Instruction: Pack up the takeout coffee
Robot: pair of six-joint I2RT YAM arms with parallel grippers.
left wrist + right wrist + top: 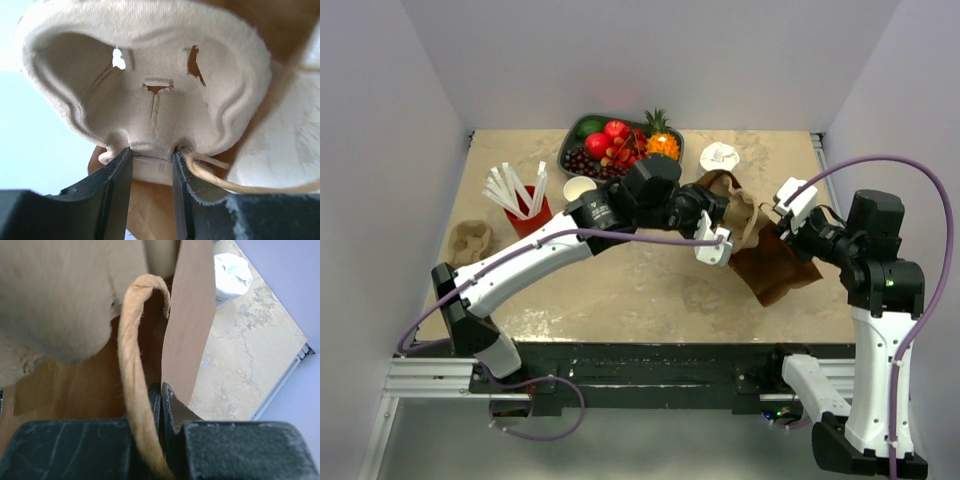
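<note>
my right pincer holds the crumpled brown paper bag (775, 270) up above the speckled beige bench, right of centre, mouth turned toward the middle. the moulded beige pulp cup carrier (150, 100) is at that mouth, and the wells i can see look empty.

my left pincer (151, 156) is clamped on a small tab at the carrier's rim. my right pincer (161, 390) is closed on the thin edge panel of the bag, with the twisted paper-twine handle (132, 340) looping over its fingers.

the takeout coffee i cannot find in any view. the only kraft cup showing is the open, lidless brown paper cup (578, 187) toward the far left corner, and that is not it. the lidded one may be hidden under my left arm.

i judge the step to be feeding the carrier into the bag. to do it well i would lift the pinched panel up and away so the mouth gapes, then lead with the carrier's narrow end, flat and low. the twine runs right beside my left pincer, so i would steer clear of snagging it. the tab grip is shallow, so i would push slowly.
</note>
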